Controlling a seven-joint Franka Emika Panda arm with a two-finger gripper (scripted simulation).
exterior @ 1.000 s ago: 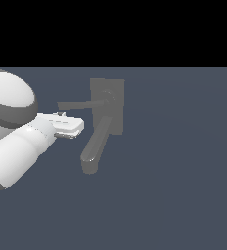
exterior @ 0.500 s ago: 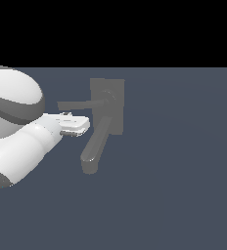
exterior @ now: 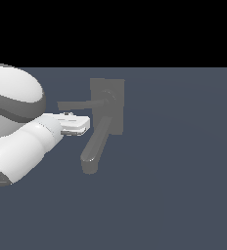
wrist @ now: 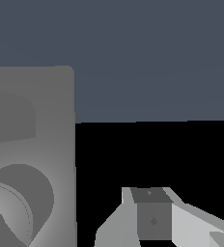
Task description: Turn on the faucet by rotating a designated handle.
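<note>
The robot arm [exterior: 15,132] fills the exterior view's left, a bulky white mass whose links taper toward the middle of the scene. Next in size is the faucet [exterior: 107,105], matte grey and standing roughly at the centre: a flat back plate, with a thick rounded spout [exterior: 95,146] slanting down from it toward the exterior view's left. From a round hub on the plate, the handle [exterior: 76,104] runs out as a thin straight bar, pointing to the exterior view's left, above the spout. The gripper [exterior: 81,125] sits just below that bar and beside the upper part of the spout; from here I can't tell whether it touches either one. The wrist view shows the back plate close up and a single grey finger [wrist: 152,214], so the arm is right up near the fixture, but whether the jaws are spread or closed I cannot tell from either view. To do this step well, I'd say the fingers need to meet the slim bar near its free end, well out from the hub, then push steadily along an arc about the hub. The risk I see is bumping the spout instead, since it lies just beside the gripper.
</note>
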